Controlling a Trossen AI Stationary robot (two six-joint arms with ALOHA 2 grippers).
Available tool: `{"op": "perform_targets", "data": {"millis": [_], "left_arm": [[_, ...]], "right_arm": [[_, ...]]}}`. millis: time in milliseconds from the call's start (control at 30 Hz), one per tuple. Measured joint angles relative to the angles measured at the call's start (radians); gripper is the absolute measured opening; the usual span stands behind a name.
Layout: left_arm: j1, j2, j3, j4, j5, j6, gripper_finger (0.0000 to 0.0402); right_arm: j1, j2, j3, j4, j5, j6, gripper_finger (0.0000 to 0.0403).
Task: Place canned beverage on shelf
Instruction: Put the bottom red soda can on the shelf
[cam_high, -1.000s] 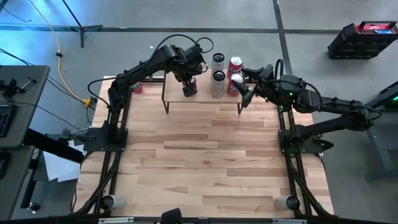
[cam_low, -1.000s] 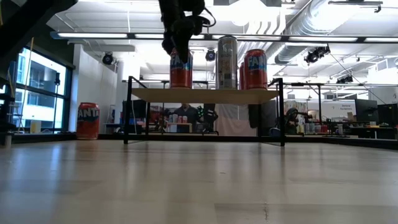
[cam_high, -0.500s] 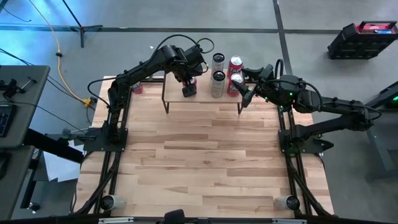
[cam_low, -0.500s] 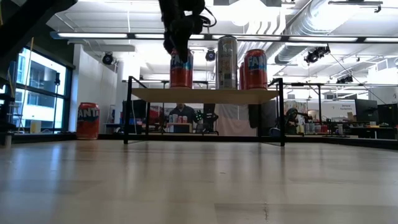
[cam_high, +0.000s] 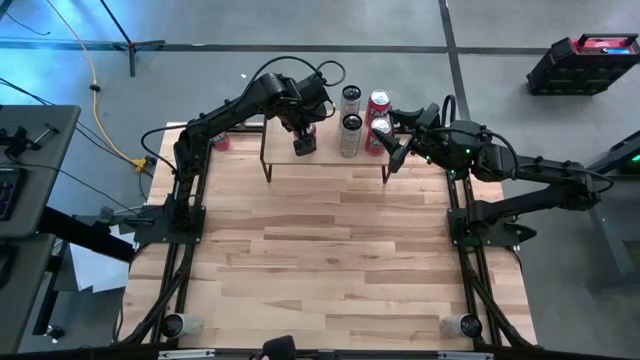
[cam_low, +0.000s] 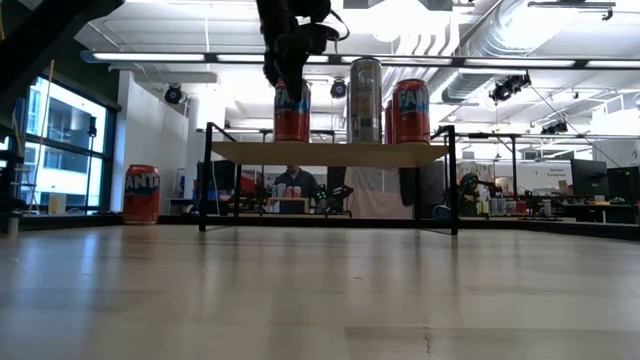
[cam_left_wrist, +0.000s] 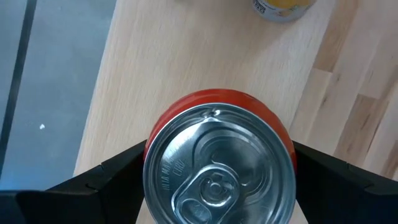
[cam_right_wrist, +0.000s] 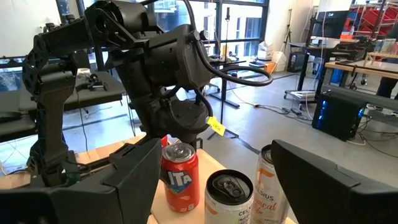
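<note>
Table (cam_high: 330, 260): you see the whole light wood plank tabletop only from above; at table height it is a bare foreground strip, its far edge showing behind the shelf legs.
Shelf (cam_low: 330, 152): the small raised light wood shelf on thin black metal legs stands at the table's far edge. From above, the left arm covers part of its top; the level view shows the plank edge-on with four cans in sight on it.
Left arm: it reaches in over the shelf's left part, and its upper links are cut off in the level view.
Left gripper (cam_high: 303, 137): you see its dark fingers (cam_left_wrist: 115, 171) on either side of the red can, spread a little wider than the lid; whether they press the can you cannot tell.
Right gripper (cam_high: 392, 150): it waits just beside the shelf's right end, its fingers spread apart and holding nothing.
Red orange-soda can (cam_left_wrist: 219, 165): it stands upright on the shelf's left part, under the left gripper. Its label shows only in the level and right wrist views.
Tall silver can (cam_low: 365, 100): upright mid-shelf; its print is too small to read in the level view.
Second red can (cam_low: 411, 110): upright just right of the silver one.
Another red can (cam_low: 142, 194): on the tabletop left of the shelf, nearly hidden under the left arm from above.
</note>
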Motion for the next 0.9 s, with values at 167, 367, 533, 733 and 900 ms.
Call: {"op": "perform_targets", "data": {"millis": [167, 367, 533, 733, 900], "left_arm": [[0.004, -0.001, 0.0, 0.002, 0.001, -0.009, 0.0351], [0.004, -0.001, 0.0, 0.004, -0.026, -0.011, 0.0373], [0.004, -0.001, 0.0, -0.005, -0.077, -0.011, 0.0372], [0.004, -0.001, 0.0, -0.021, -0.077, -0.012, 0.0373], [0.008, -0.013, 0.0, -0.035, -0.077, -0.012, 0.0372]], "right_arm": [[0.0, 0.0, 0.0, 0.0, 0.0, 0.0, 0.0287], [0.0, 0.0, 0.0, 0.0, 0.0, 0.0, 0.0287], [0.0, 0.0, 0.0, 0.0, 0.0, 0.0, 0.0287], [0.0, 0.0, 0.0, -0.001, 0.0, 0.003, 0.0287], [0.0, 0.0, 0.0, -0.001, 0.0, 0.008, 0.0287]]}}
